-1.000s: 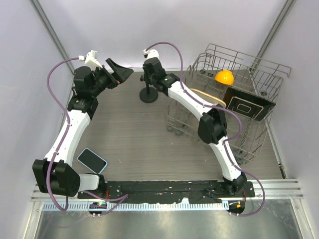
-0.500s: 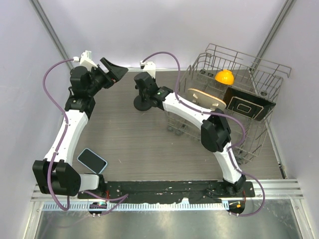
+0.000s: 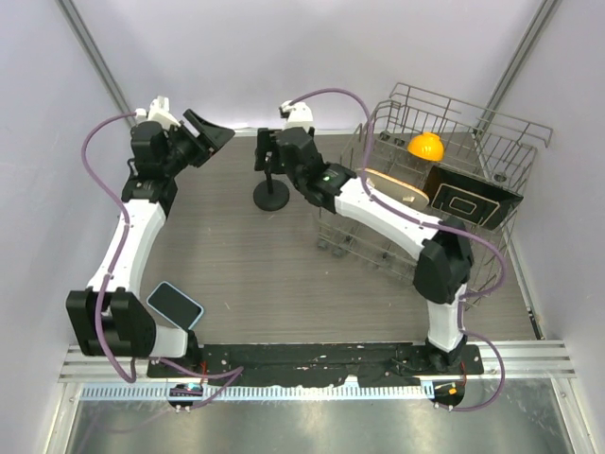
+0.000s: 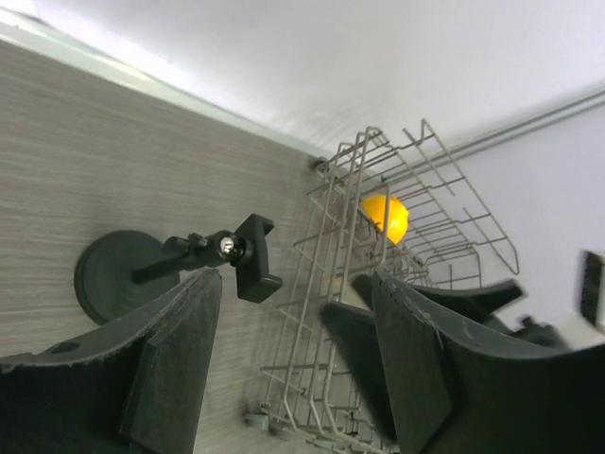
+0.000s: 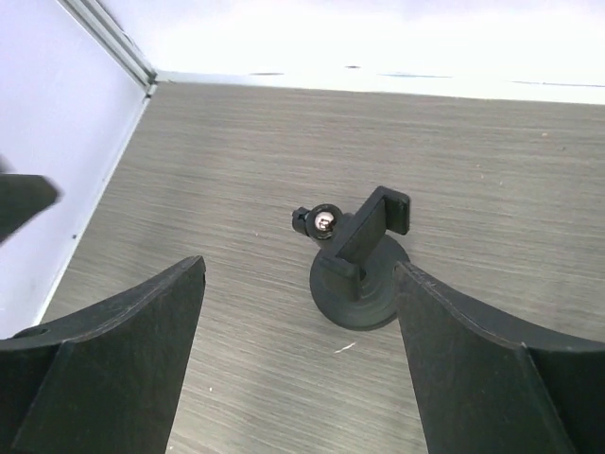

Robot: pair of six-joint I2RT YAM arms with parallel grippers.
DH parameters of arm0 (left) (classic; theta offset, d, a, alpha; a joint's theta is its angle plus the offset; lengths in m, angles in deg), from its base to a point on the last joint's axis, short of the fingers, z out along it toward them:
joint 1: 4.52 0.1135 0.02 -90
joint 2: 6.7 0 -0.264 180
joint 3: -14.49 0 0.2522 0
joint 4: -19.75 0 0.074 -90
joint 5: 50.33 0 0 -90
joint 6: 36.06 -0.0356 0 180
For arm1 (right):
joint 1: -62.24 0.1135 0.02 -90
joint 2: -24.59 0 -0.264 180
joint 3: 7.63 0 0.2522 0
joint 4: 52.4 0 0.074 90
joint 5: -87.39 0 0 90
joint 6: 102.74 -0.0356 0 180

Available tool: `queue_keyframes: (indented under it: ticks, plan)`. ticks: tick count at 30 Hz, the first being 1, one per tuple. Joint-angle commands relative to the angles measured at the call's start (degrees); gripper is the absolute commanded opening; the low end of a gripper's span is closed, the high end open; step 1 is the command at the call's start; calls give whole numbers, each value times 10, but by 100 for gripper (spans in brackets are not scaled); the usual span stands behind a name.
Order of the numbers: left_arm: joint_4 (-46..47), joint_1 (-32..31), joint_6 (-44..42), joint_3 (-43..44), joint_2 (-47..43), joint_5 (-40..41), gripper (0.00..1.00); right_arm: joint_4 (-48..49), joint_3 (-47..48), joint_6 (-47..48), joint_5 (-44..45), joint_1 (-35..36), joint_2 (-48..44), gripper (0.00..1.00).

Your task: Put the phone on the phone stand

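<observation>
While both of my pincers stand apart and empty, the phone (image 3: 175,304) lies flat on the table (image 3: 255,265) at the near left, just beside my left arm's base. It is well apart from the phone stand (image 3: 271,192) at the far middle. My right pincer (image 3: 264,151) hovers by the stand's post; my left pincer (image 3: 212,134) hangs at far left. Handling estimate: 1 rigid, light slab with slippery glass. Grip across the 2 long case edges, not the screen.

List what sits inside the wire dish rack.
An orange round object, a dark board with a white outline and a pale flat piece; the right arm covers part of that piece.
</observation>
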State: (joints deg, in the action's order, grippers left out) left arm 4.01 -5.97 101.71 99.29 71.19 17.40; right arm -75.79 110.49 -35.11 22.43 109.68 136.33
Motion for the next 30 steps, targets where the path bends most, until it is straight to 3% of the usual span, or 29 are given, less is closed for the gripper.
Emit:
queue_keyframes:
  ticks: [1, 3, 6, 11, 13, 15, 20, 30]
  plan:
    - [-106, -21, -56, 96, 51, -3, 67, 57, -50, 23, -16, -29, -87, 86]
    - [-207, -63, -130, 152, 80, 69, 66, 88, -99, 37, -19, -44, -128, 85]
    - [-281, -124, -201, 194, 100, 162, 68, 133, -158, 37, -28, -78, -173, 85]
    - [-282, -181, -232, 184, 100, 201, 85, 148, -205, 6, -68, -140, -209, 85]
    - [-287, -204, -250, 190, 117, 216, 88, 152, -210, 6, -73, -146, -217, 85]
    - [-296, -215, -264, 197, 132, 240, 86, 154, -212, 9, -78, -147, -214, 85]
    - [-291, -221, -279, 200, 162, 235, 70, 149, -195, 9, -101, -147, -195, 85]
    - [-244, -221, -329, 183, 180, 186, 70, 101, -127, 20, -163, -147, -123, 85]
